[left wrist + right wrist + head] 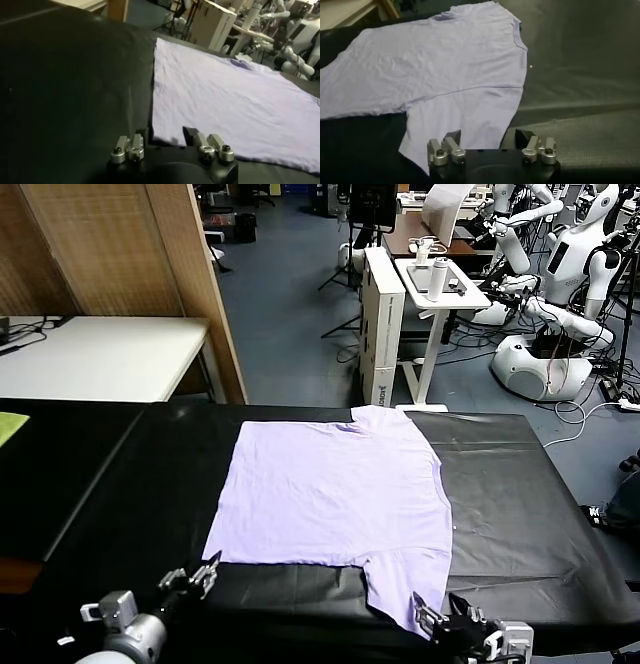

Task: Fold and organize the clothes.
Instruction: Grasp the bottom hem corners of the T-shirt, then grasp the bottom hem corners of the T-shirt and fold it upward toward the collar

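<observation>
The clothes are one lavender T-shirt [340, 484] lying flat on the black table [520, 514], its collar toward the far right. My left gripper [205, 569] is at the shirt's near left corner. In the left wrist view, that gripper [167, 136] stands open with the corner of the T-shirt [225, 100] lying between its fingertips. My right gripper [432, 616] is at the tip of the near sleeve. The right wrist view shows this gripper [487, 136] open, straddling the sleeve end of the T-shirt [450, 65].
A yellow-green cloth [10, 426] lies at the far left edge. Behind the table are a white table [100, 354], a wooden partition [150, 244], a white cart [440, 284] and other robots [560, 304].
</observation>
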